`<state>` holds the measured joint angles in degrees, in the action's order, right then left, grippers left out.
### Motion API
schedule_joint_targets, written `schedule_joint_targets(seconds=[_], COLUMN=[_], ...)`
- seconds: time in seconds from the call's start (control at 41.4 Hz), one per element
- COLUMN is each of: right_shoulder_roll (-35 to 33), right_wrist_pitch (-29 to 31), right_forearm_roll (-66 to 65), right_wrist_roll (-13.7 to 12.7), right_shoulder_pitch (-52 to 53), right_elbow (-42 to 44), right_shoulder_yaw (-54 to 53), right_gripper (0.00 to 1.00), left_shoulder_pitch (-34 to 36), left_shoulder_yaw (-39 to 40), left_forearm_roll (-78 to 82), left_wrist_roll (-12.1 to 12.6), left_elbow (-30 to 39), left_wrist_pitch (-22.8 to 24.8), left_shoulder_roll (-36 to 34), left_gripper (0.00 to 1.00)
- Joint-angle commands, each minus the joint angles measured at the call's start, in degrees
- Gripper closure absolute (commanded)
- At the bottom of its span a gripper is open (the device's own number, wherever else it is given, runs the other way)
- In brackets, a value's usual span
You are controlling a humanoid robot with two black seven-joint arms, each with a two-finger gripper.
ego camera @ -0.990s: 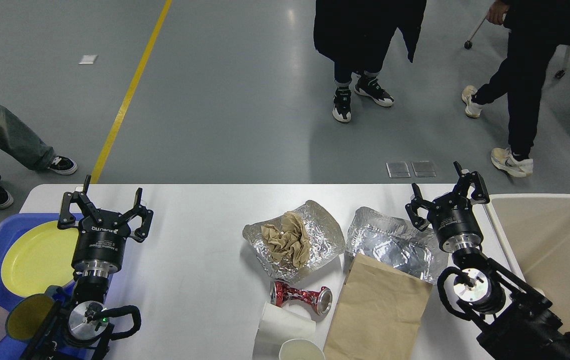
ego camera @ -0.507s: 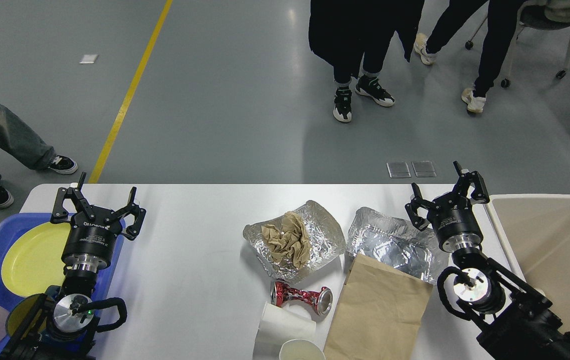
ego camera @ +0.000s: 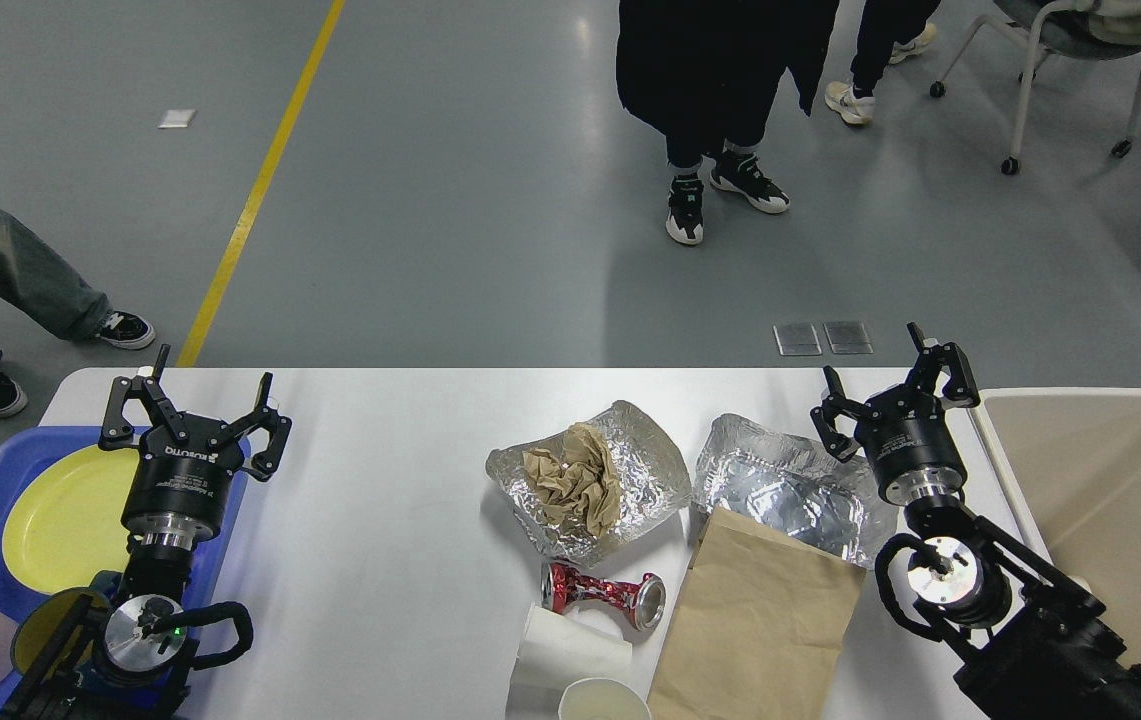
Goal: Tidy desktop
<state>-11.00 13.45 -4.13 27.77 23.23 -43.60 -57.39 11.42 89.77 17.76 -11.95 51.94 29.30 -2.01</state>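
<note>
Head view: desktop (ego camera: 390, 560) spread below both grippers. Right gripper (ego camera: 895, 400) spread wide, empty, above and to the right of foil tray (ego camera: 780, 490); nearer arm. Left gripper (ego camera: 192, 420) likewise parted, well left of foil tray.

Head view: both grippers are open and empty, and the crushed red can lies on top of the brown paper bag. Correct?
Not quite. In the head view the crushed red can lies on the desktop, just left of the brown paper bag, not on it. The left gripper and right gripper are indeed open and empty.
</note>
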Motion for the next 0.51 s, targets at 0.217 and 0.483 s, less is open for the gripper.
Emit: schedule_joint_targets(seconds=[0.217,0.483], right_shoulder_roll=[0.01,0.01], right_wrist_pitch=[0.0,0.0], right_forearm_roll=[0.0,0.0], right_wrist_roll=[0.0,0.18], right_shoulder_pitch=[-0.03,-0.03], right_elbow=[0.0,0.0], right_shoulder_yaw=[0.0,-0.18], right_gripper=[0.0,0.0], left_shoulder_pitch=[0.0,0.0], left_shoulder_yaw=[0.05,-0.03], left_forearm_roll=[-0.01,-0.01], left_wrist_roll=[0.0,0.0], left_elbow=[0.0,0.0], left_wrist_pitch=[-0.03,0.06], left_shoulder_roll=[-0.01,-0.01], left_gripper=[0.03,0.03])
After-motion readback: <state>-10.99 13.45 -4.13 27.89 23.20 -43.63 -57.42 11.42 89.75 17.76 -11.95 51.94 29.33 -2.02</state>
